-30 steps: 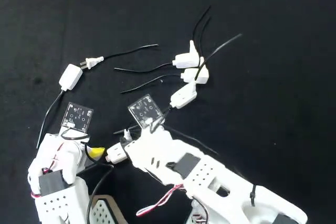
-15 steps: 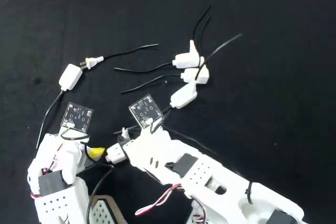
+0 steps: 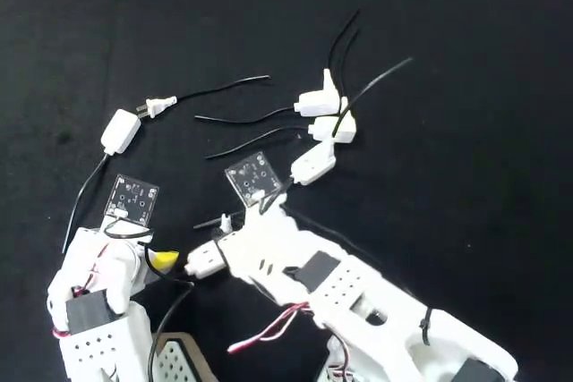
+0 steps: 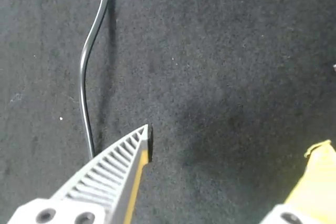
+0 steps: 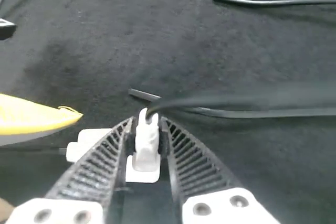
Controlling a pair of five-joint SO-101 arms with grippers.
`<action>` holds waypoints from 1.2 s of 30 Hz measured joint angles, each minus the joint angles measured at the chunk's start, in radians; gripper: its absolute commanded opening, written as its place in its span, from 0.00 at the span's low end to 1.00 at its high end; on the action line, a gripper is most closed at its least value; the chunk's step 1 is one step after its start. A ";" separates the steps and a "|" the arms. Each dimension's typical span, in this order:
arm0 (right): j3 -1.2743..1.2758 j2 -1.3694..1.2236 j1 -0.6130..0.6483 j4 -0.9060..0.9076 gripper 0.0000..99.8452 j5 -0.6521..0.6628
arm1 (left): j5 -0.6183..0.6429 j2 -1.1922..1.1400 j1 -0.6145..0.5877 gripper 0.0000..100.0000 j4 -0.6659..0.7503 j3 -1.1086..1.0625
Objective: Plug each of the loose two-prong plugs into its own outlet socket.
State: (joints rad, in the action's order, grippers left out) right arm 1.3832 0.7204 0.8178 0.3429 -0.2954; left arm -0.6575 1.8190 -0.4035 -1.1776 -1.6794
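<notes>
**Change.** The right arm (image 3: 358, 297) has drawn slightly toward the far edge of the desk (image 3: 483, 131). Its square tag (image 3: 253, 176) and the held plug (image 5: 143, 148) have gone with it. The left arm (image 3: 94, 310) has kept its place.

**1. Right gripper (image 5: 145, 124).** Clenched on the held plug, a small white body, near the desk's near edge and left of centre. The plug's long axis runs along the fingers. Its black cord (image 5: 236, 100) leaves past the fingertips, and the prongs are hidden.

**2. White block (image 3: 204, 261).** Apparently an outlet socket. It has moved with the right gripper and is just beside it, on the side toward the left arm. Which face carries the slots cannot be told, nor whether the held plug has to be turned to face it.

**3. Left gripper (image 4: 236, 140).** Released, its ribbed grey finger and yellow finger (image 3: 163, 259) wide apart with nothing between. It is at the near left corner. The yellow finger is just beside the white block, so this arm is the nearer one to steady it.

**4. White socket (image 3: 121, 131).** Near the left edge, with a second plug (image 3: 159, 106) just beside it. Whether that plug is seated cannot be told.

**5. Cluster of white bodies (image 3: 320, 100).** Three, with their cords, near the desk's centre.
</notes>
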 measured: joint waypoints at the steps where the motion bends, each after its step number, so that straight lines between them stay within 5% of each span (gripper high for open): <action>1: -0.005 0.000 -0.005 0.008 0.01 -0.002 | 0.000 0.000 0.000 0.45 0.000 0.000; 36: 0.040 -0.002 0.130 -0.095 0.02 0.002 | 0.018 0.000 0.000 0.45 0.000 0.002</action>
State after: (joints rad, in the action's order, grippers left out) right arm 1.4231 0.7188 0.9482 0.2478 -0.2938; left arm -0.6391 1.8190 -0.4035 -1.1776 -1.6778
